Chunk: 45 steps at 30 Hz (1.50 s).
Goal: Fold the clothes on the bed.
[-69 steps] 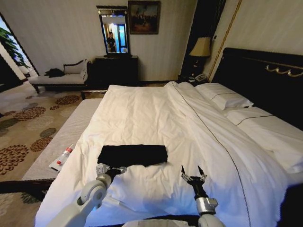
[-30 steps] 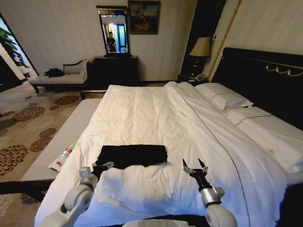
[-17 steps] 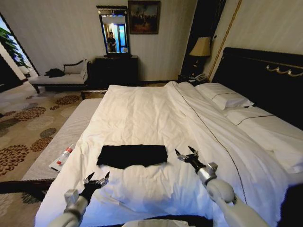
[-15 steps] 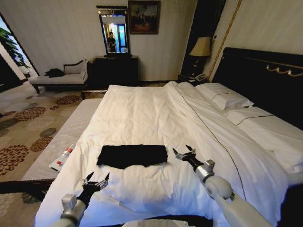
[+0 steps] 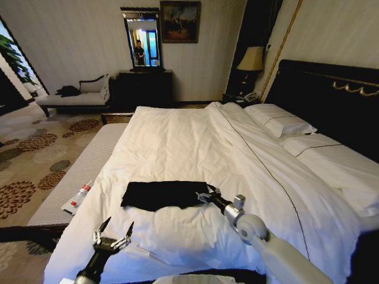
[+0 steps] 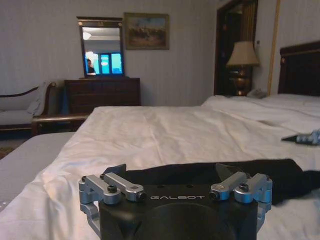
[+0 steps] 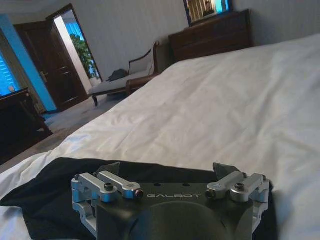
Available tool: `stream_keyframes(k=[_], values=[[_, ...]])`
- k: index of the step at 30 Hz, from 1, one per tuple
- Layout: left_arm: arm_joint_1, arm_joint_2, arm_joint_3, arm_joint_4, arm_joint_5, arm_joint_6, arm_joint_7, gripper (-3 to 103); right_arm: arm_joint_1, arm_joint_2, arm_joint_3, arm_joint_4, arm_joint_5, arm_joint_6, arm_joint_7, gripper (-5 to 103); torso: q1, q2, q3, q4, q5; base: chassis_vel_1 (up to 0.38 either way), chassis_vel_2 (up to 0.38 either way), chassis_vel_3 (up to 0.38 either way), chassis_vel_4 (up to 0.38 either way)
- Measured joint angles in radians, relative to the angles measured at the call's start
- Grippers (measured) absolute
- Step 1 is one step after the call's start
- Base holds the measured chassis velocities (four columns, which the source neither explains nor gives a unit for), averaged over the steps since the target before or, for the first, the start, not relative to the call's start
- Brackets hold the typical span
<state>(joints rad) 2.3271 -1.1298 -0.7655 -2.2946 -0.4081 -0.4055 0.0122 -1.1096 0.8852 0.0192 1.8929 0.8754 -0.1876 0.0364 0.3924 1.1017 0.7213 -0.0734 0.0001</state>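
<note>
I am holding my left claw (image 5: 113, 231) low at the near edge of the bed (image 5: 177, 136), toward its left corner, with both prongs spread wide and nothing between them; in the left wrist view that same claw (image 6: 176, 186) is facing straight at the near long edge of the T-shirt (image 6: 210, 172), clearly short of it. The black T-shirt (image 5: 164, 194) is lying as a flat, already narrowed band on the white duvet near the foot of the bed, left of the bed's middle, with its long axis running left to right along the bed's length, square to the foot edge. Further right, I am reaching my right claw (image 5: 206, 194) in over the duvet to the shirt's right-hand short end; its tips are at the hem, and in the right wrist view the claw (image 7: 170, 181) is hovering spread apart right over the dark cloth (image 7: 45, 192), gripping nothing as far as I can judge. So the garment is lying directly leftward from my right claw, along its own length, and that arm is far nearer than the left; I am judging that any fold from here would carry the right end leftward.
</note>
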Motion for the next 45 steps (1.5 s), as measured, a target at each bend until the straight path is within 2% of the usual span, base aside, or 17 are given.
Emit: stream_keyframes(k=[5,12,23,27,32,37,42,45], values=[[0.023,-0.013,-0.021,-0.014,-0.044,-0.032,0.001,100,0.1,0.017,-0.109,-0.044,0.116,-0.026,0.033,100,0.0,0.0,0.0,0.0001,-0.0002,0.0,0.0,0.0,0.0],[0.019,-0.015,-0.028,-0.021,-0.051,-0.014,-0.001,100,0.144,0.055,-0.18,-0.115,0.152,-0.035,0.045,100,0.0,0.0,0.0,0.0,-0.0001,0.0,0.0,0.0,0.0],[0.016,-0.014,-0.027,-0.021,-0.051,-0.008,-0.004,100,0.084,0.032,-0.176,-0.1,0.144,-0.041,0.045,100,0.0,0.0,0.0,-0.0001,-0.0001,0.0,0.0,0.0,0.0],[0.015,-0.014,-0.026,-0.021,-0.052,-0.007,-0.004,100,-0.026,0.017,-0.164,-0.017,0.098,-0.068,0.071,100,0.0,0.0,0.0,-0.0002,-0.0001,0.0,0.0,0.0,0.0],[0.015,-0.014,-0.026,-0.02,-0.052,-0.006,-0.005,100,-0.088,0.018,-0.137,0.035,0.072,-0.085,0.091,100,0.0,0.0,0.0,-0.0003,-0.0001,0.0,0.0,0.0,0.0],[0.014,-0.013,-0.025,-0.02,-0.052,-0.005,-0.005,100,-0.011,0.024,-0.097,0.051,0.109,-0.084,0.102,100,0.0,0.0,0.0,0.0001,-0.0002,0.0,0.0,0.0,0.0],[0.014,-0.013,-0.025,-0.02,-0.052,-0.005,-0.005,100,0.079,0.033,-0.093,-0.031,0.116,-0.068,0.099,100,0.0,0.0,0.0,0.0004,-0.0002,0.0,0.0,0.0,0.0],[0.014,-0.013,-0.025,-0.019,-0.052,-0.005,-0.006,100,0.075,0.04,-0.094,-0.068,0.102,-0.063,0.089,100,0.0,0.0,0.0,0.0002,0.0,0.0,0.0,0.0,0.0]])
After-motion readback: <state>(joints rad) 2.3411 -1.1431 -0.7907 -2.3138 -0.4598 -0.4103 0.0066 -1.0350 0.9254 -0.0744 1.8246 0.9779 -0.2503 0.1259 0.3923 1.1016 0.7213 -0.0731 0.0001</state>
